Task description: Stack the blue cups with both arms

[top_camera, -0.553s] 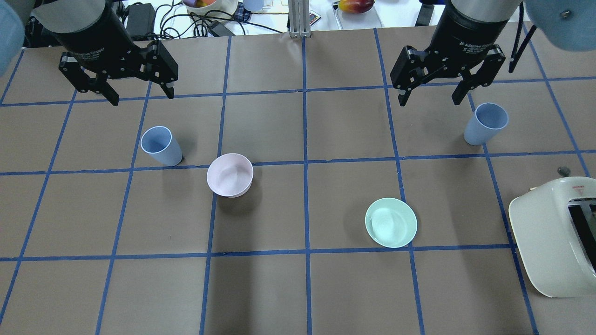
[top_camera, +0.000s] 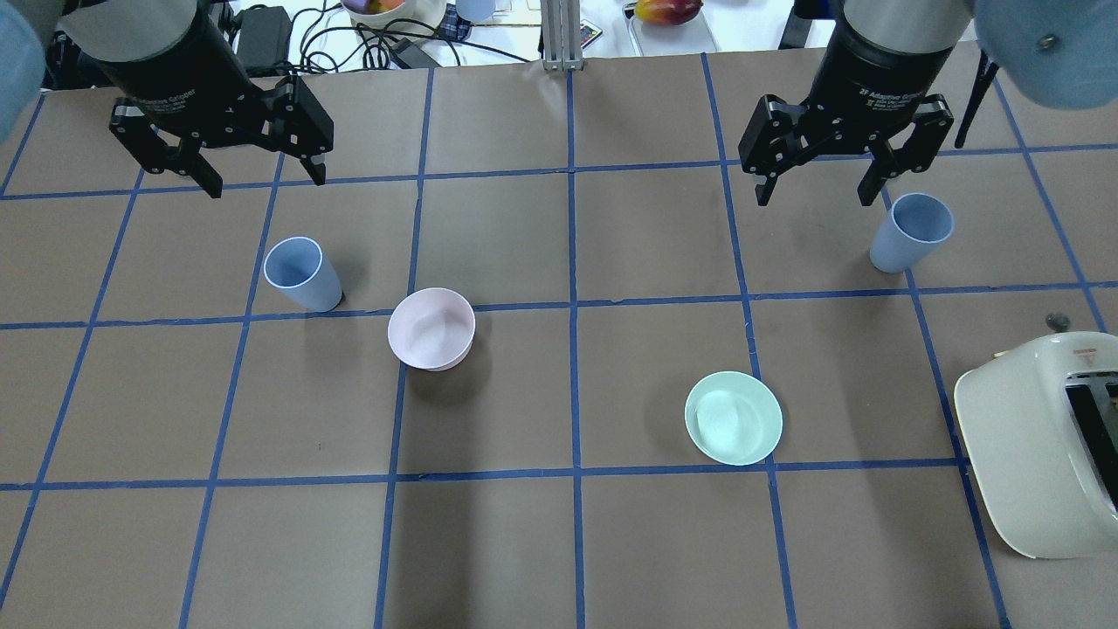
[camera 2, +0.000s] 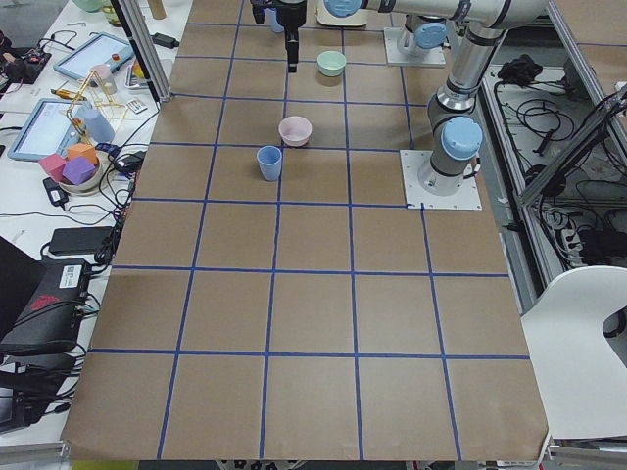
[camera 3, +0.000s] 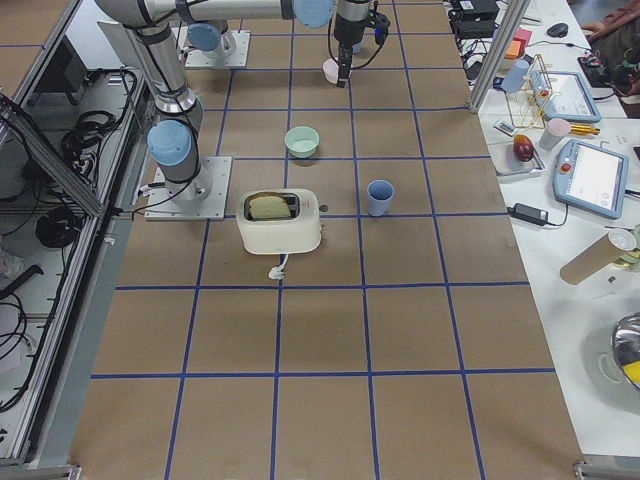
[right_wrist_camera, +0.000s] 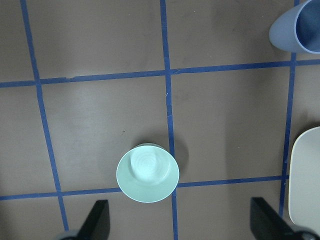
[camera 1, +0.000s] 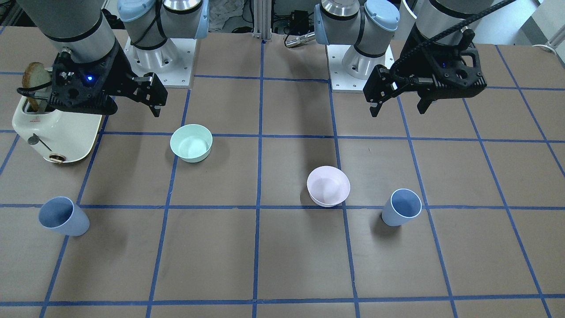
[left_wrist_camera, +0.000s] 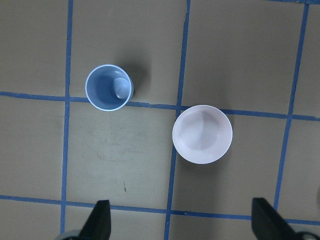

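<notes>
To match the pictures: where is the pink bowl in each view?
Front-facing: pink bowl, right of centre.
Overhead: bowl left of centre.
Exterior left: bowl upper middle.
Exterior right: bowl top, partly hidden.
Left wrist: bowl right of centre.
Right wrist: not in it.
Landmark: the blue cup nearest it.

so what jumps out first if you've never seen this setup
The left tool and right tool hang open over the table. The left blue cup and right blue cup stand upright far apart, with a pink bowl and mint bowl between them.

bright even overhead light, soft shadows, pics sharp, no glare.
</notes>
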You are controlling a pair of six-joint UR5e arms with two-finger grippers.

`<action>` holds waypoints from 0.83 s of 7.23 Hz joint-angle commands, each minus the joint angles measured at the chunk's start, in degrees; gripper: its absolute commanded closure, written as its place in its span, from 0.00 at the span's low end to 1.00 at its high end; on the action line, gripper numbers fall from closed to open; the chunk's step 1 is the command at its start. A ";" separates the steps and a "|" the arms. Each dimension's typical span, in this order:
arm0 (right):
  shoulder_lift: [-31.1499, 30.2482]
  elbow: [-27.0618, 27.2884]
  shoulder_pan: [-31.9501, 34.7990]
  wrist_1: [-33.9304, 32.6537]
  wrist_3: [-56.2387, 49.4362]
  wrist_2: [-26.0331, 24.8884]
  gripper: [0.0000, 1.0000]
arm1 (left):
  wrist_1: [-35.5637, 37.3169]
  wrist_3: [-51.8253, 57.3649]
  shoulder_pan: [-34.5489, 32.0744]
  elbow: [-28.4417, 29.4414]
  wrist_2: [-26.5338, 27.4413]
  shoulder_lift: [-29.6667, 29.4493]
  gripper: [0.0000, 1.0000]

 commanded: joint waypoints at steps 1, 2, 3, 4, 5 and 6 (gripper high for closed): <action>-0.17 -0.09 0.00 -0.14 0.08 -0.10 0.00 | 0.00 0.00 0.00 0.00 0.00 0.06 0.00; -0.34 -0.62 0.09 -0.05 0.08 0.51 0.00 | 0.00 0.00 0.09 0.00 0.00 0.06 0.00; -0.43 -0.36 0.00 -0.05 -0.10 0.51 0.00 | 0.00 0.00 0.00 0.00 0.00 0.06 0.00; -0.43 -0.27 0.09 -0.05 -0.10 0.51 0.00 | 0.00 0.00 0.18 0.00 -0.09 -0.03 0.00; -0.43 -0.27 0.00 -0.05 -0.19 0.51 0.00 | 0.78 0.44 0.35 0.09 -0.09 -0.98 0.00; -0.43 -0.19 0.09 -0.05 -0.19 0.60 0.00 | 2.53 2.27 0.88 -1.13 -0.44 -2.91 0.00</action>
